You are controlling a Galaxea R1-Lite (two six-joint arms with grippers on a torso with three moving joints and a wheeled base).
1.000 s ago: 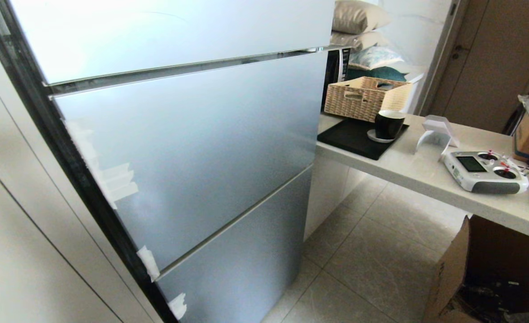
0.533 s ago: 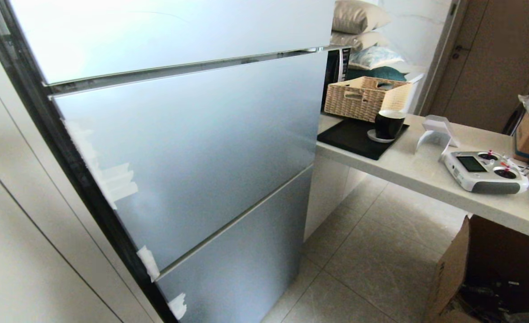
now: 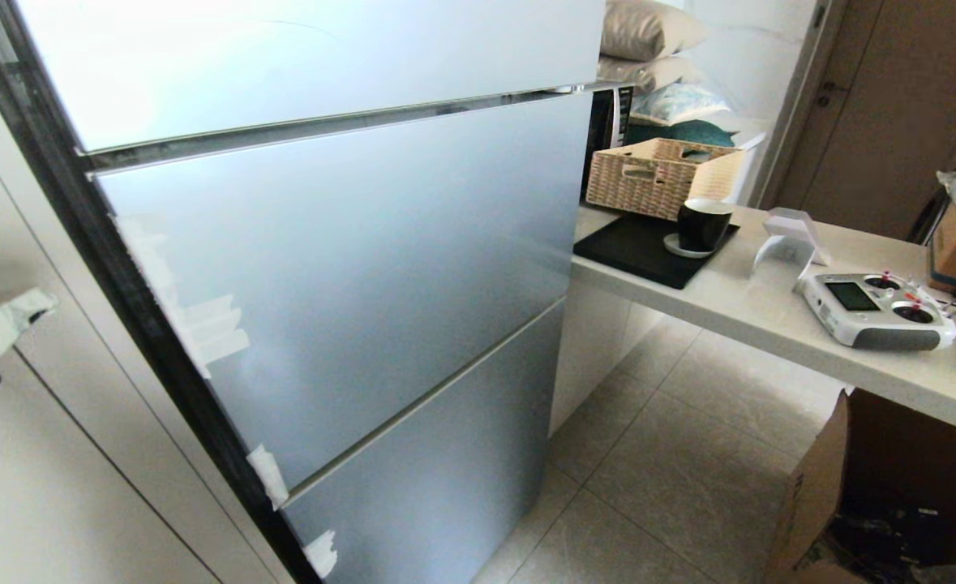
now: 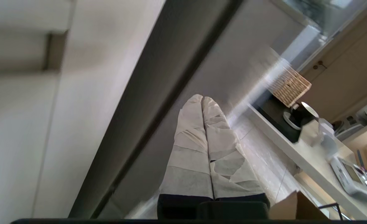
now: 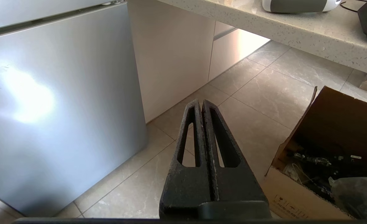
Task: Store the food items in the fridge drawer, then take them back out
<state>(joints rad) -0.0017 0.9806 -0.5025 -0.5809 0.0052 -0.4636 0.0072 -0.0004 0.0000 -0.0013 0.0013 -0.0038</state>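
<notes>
The food items and the fridge drawer are hidden; the silver fridge (image 3: 348,268) stands with all its doors closed. White tape scraps (image 3: 210,332) stick to the left edge of its middle door. My left gripper (image 3: 44,302), its fingers wrapped in white tape, shows at the left edge of the head view, beside the fridge's dark side edge (image 3: 121,276). In the left wrist view the left gripper (image 4: 202,99) is shut and empty, pointing along that edge. My right gripper (image 5: 201,102) is shut and empty, hanging over the floor tiles near the fridge's lower corner.
A counter (image 3: 769,316) right of the fridge carries a wicker basket (image 3: 656,174), a black mug (image 3: 703,225) on a black tray and a white remote controller (image 3: 875,310). An open cardboard box (image 3: 850,503) stands on the floor below. White cabinet panels (image 3: 40,487) flank the fridge's left.
The left gripper has risen into the head view at the left edge, where it did not show before. The fridge, the counter and the right arm are unchanged.
</notes>
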